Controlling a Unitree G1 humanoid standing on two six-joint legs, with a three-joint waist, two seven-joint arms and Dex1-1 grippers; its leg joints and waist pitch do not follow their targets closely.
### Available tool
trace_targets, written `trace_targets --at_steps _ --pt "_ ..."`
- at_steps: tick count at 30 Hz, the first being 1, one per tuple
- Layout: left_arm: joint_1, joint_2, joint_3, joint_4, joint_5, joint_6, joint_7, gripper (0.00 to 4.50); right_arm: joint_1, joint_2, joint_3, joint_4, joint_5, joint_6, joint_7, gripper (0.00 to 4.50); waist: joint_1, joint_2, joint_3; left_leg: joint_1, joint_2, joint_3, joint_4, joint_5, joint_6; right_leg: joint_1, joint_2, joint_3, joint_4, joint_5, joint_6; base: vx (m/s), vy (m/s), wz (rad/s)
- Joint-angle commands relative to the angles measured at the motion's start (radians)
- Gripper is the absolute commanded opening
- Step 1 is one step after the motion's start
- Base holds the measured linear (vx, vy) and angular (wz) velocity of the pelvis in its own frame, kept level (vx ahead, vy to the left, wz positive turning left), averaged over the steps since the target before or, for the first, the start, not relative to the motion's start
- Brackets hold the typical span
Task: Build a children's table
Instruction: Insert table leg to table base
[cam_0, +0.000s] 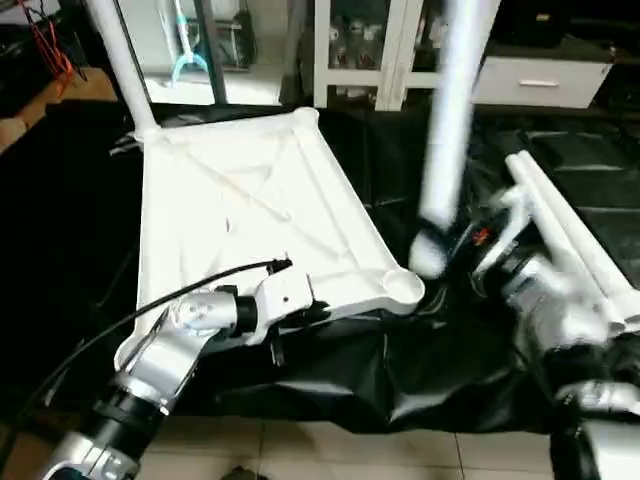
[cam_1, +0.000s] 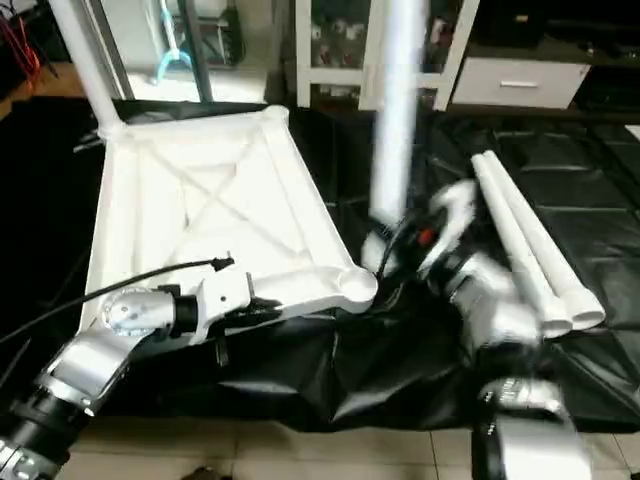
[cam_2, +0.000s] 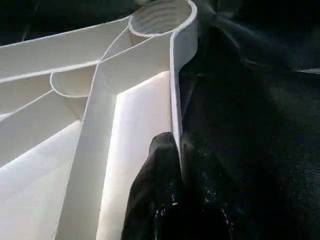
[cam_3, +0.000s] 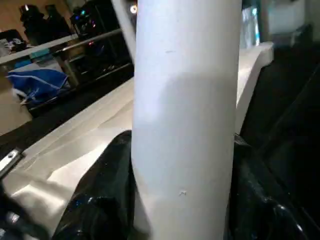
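The white tabletop (cam_0: 250, 200) lies upside down on black cloth, ribs facing up. One white leg (cam_0: 120, 60) stands in its far left corner socket. My left gripper (cam_0: 310, 315) is shut on the thin near rim (cam_2: 175, 100), a black finger (cam_2: 155, 190) on the inner side of the wall. My right gripper (cam_0: 455, 245) is shut on a second leg (cam_0: 455, 110), held nearly upright. That leg's lower end hangs just right of the open near right socket (cam_0: 403, 288), apart from it. In the right wrist view the leg (cam_3: 185, 115) sits between the black fingers (cam_3: 100, 200).
Two more white legs (cam_0: 570, 230) lie side by side on the cloth at the right, beside my right forearm. White cabinets and a drawer unit (cam_0: 540, 75) stand behind the work. The black cloth (cam_0: 330, 380) ends at pale floor tiles in front.
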Motion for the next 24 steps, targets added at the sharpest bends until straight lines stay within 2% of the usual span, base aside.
trace_targets --at_steps 1,4,5,11,12,13,14,15,17,18,19,20,21,22,24 --pt "0.005 0.001 -0.014 0.0 0.012 -0.003 0.0 0.0 -0.006 -0.008 -0.009 -0.043 0.016 -0.009 0.015 1.9 -0.004 -0.013 -0.067 0.025 0.008 0.004 -0.062 -0.086 0.077 0.036 -0.054 0.033 -0.086 0.165 -0.273 0.0 0.0 0.0" --pt "0.004 0.0 -0.014 0.002 0.014 -0.007 0.001 0.0 0.025 0.021 -0.019 -0.111 0.062 0.005 0.02 1.9 -0.005 -0.015 -0.064 0.025 0.008 0.004 -0.065 -0.103 0.076 0.036 -0.056 0.035 -0.09 0.157 -0.259 0.0 0.0 0.0" --pt "0.002 -0.001 -0.015 0.004 0.015 -0.008 0.002 0.0 0.032 0.033 -0.024 -0.124 0.069 -0.005 0.017 1.9 -0.006 -0.01 -0.064 0.026 0.009 0.003 -0.066 -0.107 0.074 0.034 -0.056 0.034 -0.09 0.152 -0.257 0.0 0.0 0.0" --pt "-0.009 -0.009 -0.011 0.015 0.024 -0.014 0.021 0.0 0.034 0.057 -0.029 -0.137 0.047 -0.09 0.012 1.9 -0.007 -0.008 -0.063 0.027 0.01 0.003 -0.068 -0.113 0.056 0.032 -0.056 0.035 -0.091 0.155 -0.26 0.0 0.0 0.0" --pt "-0.02 -0.023 0.01 0.013 -0.006 0.037 0.022 0.0 0.023 0.048 -0.032 -0.136 0.034 -0.119 0.005 1.9 -0.007 -0.009 -0.063 0.027 0.009 0.003 -0.068 -0.111 0.053 0.032 -0.056 0.035 -0.09 0.16 -0.26 0.0 0.0 0.0" --pt "-0.02 -0.023 0.01 0.013 -0.006 0.037 0.022 0.0 0.023 0.048 -0.032 -0.136 0.034 -0.119 0.005 1.9 -0.005 -0.008 -0.063 0.028 0.009 0.004 -0.068 -0.112 0.053 0.032 -0.055 0.035 -0.091 0.159 -0.26 0.0 0.0 0.0" --pt "-0.026 -0.031 0.023 0.01 -0.029 0.076 0.016 0.0 0.017 0.043 -0.033 -0.135 0.027 -0.134 0.0 1.9 -0.006 -0.01 -0.062 0.027 0.008 0.004 -0.069 -0.116 0.05 0.032 -0.055 0.035 -0.09 0.155 -0.261 0.0 0.0 0.0" --pt "-0.038 -0.047 0.059 -0.012 -0.08 0.099 0.015 0.27 0.004 0.025 -0.032 -0.138 0.005 -0.17 -0.013 1.9 -0.006 -0.008 -0.064 0.026 0.008 0.003 -0.069 -0.116 0.051 0.035 -0.056 0.034 -0.091 0.15 -0.261 0.0 0.0 0.0" --pt "-0.047 -0.055 0.09 -0.04 -0.127 0.108 0.006 0.55 -0.009 0.009 -0.033 -0.143 -0.013 -0.199 -0.026 1.9 -0.008 -0.012 -0.064 0.024 0.005 0.003 -0.067 -0.103 0.048 0.037 -0.055 0.034 -0.091 0.16 -0.261 0.0 0.0 0.0" --pt "-0.05 -0.058 0.104 -0.057 -0.152 0.112 -0.002 0.55 -0.017 0.003 -0.037 -0.147 -0.017 -0.207 -0.033 1.9 -0.006 -0.009 -0.069 0.024 0.004 0.003 -0.065 -0.098 0.046 0.039 -0.056 0.034 -0.088 0.167 -0.262 0.0 0.0 0.0" --pt "-0.052 -0.058 0.117 -0.075 -0.182 0.124 -0.016 0.55 -0.024 -0.002 -0.04 -0.151 -0.019 -0.212 -0.039 1.9 -0.007 -0.01 -0.071 0.021 0.003 0.004 -0.063 -0.075 0.054 0.041 -0.053 0.034 -0.086 0.214 -0.271 0.0 0.0 0.0" --pt "-0.056 -0.06 0.156 -0.126 -0.277 0.176 -0.057 0.66 -0.04 -0.014 -0.042 -0.154 -0.034 -0.229 -0.051 1.9 -0.005 -0.009 -0.07 0.021 0.003 0.003 -0.062 -0.071 0.054 0.039 -0.054 0.034 -0.083 0.225 -0.275 0.0 0.0 0.0" --pt "-0.06 -0.058 0.185 -0.153 -0.335 0.214 -0.077 0.83 -0.049 -0.021 -0.043 -0.156 -0.041 -0.236 -0.061 1.9 -0.004 -0.005 -0.073 0.022 0.003 0.004 -0.061 -0.065 0.057 0.038 -0.053 0.033 -0.079 0.241 -0.284 0.0 0.0 0.0" --pt "-0.064 -0.054 0.208 -0.173 -0.379 0.247 -0.094 0.95 -0.055 -0.025 -0.042 -0.156 -0.048 -0.244 -0.069 1.9 -0.006 -0.008 -0.071 0.021 0.002 0.005 -0.06 -0.065 0.061 0.037 -0.05 0.033 -0.08 0.246 -0.286 0.0 0.0 0.0" --pt "-0.067 -0.047 0.228 -0.186 -0.411 0.28 -0.111 0.98 -0.058 -0.026 -0.039 -0.157 -0.047 -0.244 -0.071 1.9 -0.008 -0.009 -0.068 0.021 0.0 0.006 -0.06 -0.074 0.068 0.038 -0.048 0.034 -0.083 0.237 -0.286 0.0 0.0 0.0"
